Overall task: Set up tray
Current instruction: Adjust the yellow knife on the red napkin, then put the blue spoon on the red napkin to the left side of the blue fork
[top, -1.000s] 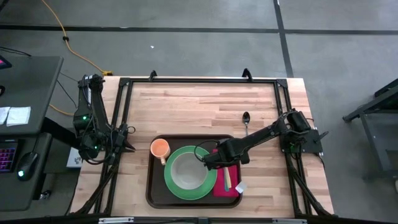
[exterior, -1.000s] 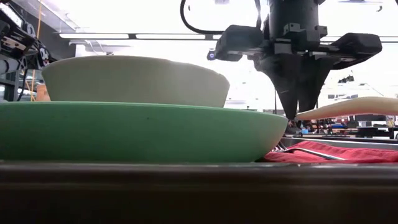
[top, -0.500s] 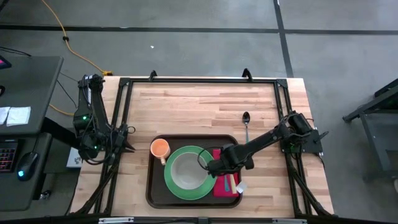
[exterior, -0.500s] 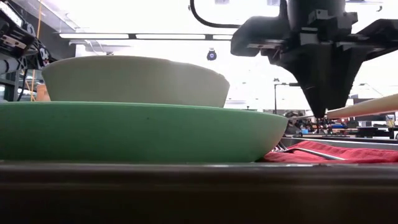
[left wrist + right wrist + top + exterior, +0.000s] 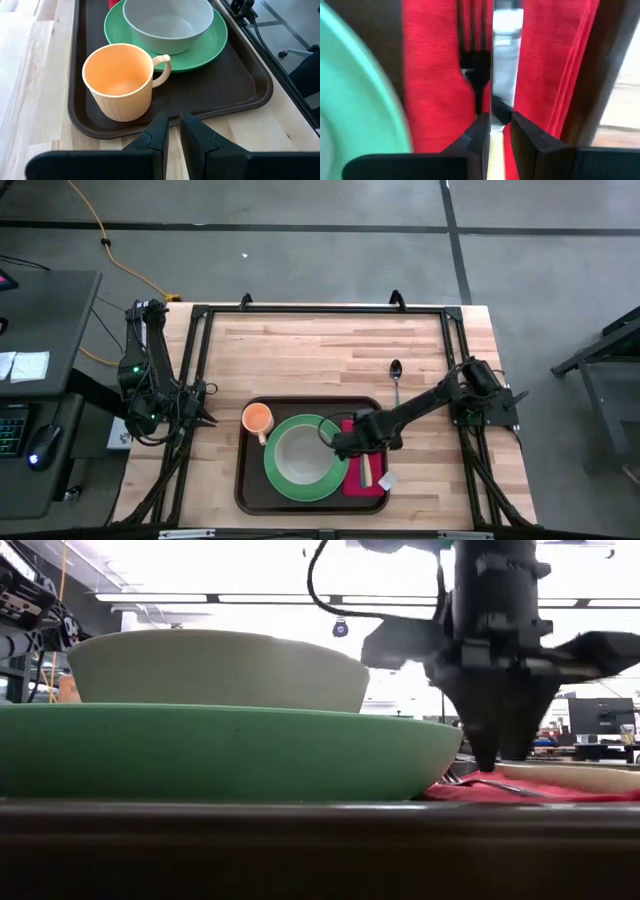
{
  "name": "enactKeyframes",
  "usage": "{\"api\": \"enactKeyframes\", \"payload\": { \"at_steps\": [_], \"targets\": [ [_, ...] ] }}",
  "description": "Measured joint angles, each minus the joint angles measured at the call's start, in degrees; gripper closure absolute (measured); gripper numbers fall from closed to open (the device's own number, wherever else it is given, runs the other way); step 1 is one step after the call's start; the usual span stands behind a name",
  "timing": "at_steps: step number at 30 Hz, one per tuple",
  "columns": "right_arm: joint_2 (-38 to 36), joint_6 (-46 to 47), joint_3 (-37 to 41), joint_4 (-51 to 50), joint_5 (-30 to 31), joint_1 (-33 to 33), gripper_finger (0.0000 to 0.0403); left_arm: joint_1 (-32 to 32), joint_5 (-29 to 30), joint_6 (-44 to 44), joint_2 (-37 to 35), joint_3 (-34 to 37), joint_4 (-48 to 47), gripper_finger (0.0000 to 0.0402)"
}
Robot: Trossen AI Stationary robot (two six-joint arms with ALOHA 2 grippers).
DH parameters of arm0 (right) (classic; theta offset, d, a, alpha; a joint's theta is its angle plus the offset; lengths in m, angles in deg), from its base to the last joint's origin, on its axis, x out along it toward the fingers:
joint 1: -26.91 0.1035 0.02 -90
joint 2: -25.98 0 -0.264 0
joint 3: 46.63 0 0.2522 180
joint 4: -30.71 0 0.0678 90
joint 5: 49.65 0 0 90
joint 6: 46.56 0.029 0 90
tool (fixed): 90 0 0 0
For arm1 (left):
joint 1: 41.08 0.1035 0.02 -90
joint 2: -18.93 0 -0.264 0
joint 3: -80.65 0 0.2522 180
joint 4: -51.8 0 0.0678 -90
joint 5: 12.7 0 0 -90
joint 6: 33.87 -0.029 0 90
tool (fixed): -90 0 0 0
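At the near edge of the table sits the brown tray (image 5: 243, 480), long side toward me, its rim (image 5: 300, 815) filling the foreground from table height. On it, a green plate (image 5: 306, 457) carries a pale grey bowl (image 5: 300, 455), and an orange cup (image 5: 258, 418) stands in the tray's far left corner, just beside the plate.

To the right of the plate a red napkin (image 5: 352, 480) lies in the tray with a fork (image 5: 474, 75) and a knife (image 5: 506, 55) side by side on it. The right gripper (image 5: 340, 446) hangs low over the napkin, close beside the plate's edge. Its fingers (image 5: 525, 137) are nearly closed around the pale handle of the knife (image 5: 365, 468), which runs between them while the blade lies flat on the cloth.

Farther back, a spoon (image 5: 396, 376) rests alone on the bare wood behind the tray.

The left gripper (image 5: 173, 131) waits at the table's left side, off the tray, its fingers almost together with only a thin gap and nothing in them.
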Motion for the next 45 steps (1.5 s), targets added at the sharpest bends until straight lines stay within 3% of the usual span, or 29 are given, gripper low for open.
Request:
{"api": "enactKeyframes", "payload": {
  "at_steps": [5, 9, 14, 32, 45],
  "targets": [
    [-0.52, 2.23, 5.10, 5.86, -3.51, 0.08, 0.0352, -0.02, -0.03, -0.01, -0.01, 0.00, -0.09, 0.0323],
    [-1.12, 2.42, 5.53, 6.16, -2.88, 0.28, 0.0360, -0.02, -0.11, -0.02, 0.00, 0.00, -0.13, 0.0323],
    [-2.99, 1.34, 5.69, 3.27, -0.46, 0.15, 0.0372, 0.00, -0.09, 0.00, -0.02, 0.00, -0.14, 0.0323],
    [-4.79, 1.23, 5.63, 0.55, -1.04, 0.13, 0.0372, 0.00, 0.00, 0.17, -0.02, 0.00, 0.37, 0.0323],
    [-14.35, 0.77, 5.57, -8.42, 1.85, -0.09, 0.0371, 0.00, 0.21, 0.17, -0.02, 0.00, 0.57, 0.0323]
  ]
}}
